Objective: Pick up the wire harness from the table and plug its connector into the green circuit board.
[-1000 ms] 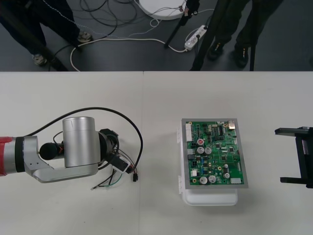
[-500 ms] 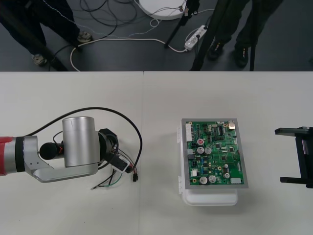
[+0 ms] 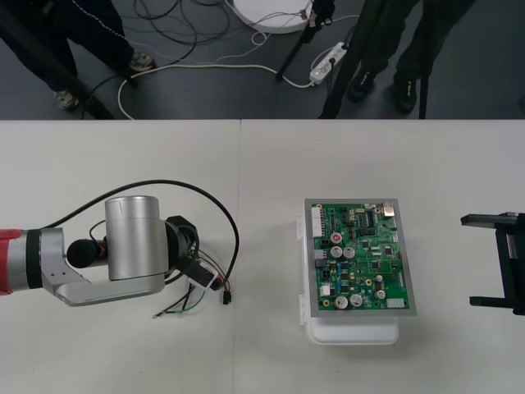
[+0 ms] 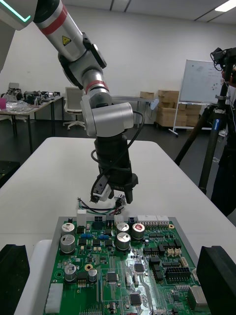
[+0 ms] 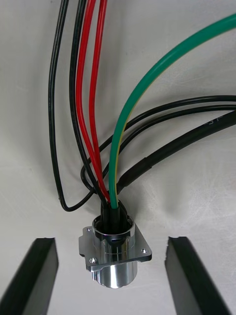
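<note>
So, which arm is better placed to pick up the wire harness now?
Left. The left hand hangs over the harness, its open fingers on either side of the metal socket. The right hand sits open at the table's right edge, beyond the board.

Thin red, black and green wire harness (image 3: 199,283) lies loose on the pale table (image 3: 271,180), wires fanning from its round metal flanged socket (image 5: 114,248). Small black plug (image 3: 225,297) sits unplugged, left of the green circuit board (image 3: 361,258) on its white base (image 3: 353,332).

The table (image 3: 123,353) bears a wire harness (image 3: 205,287) and white base (image 3: 353,333) (board (image 3: 361,258) atop).
</note>
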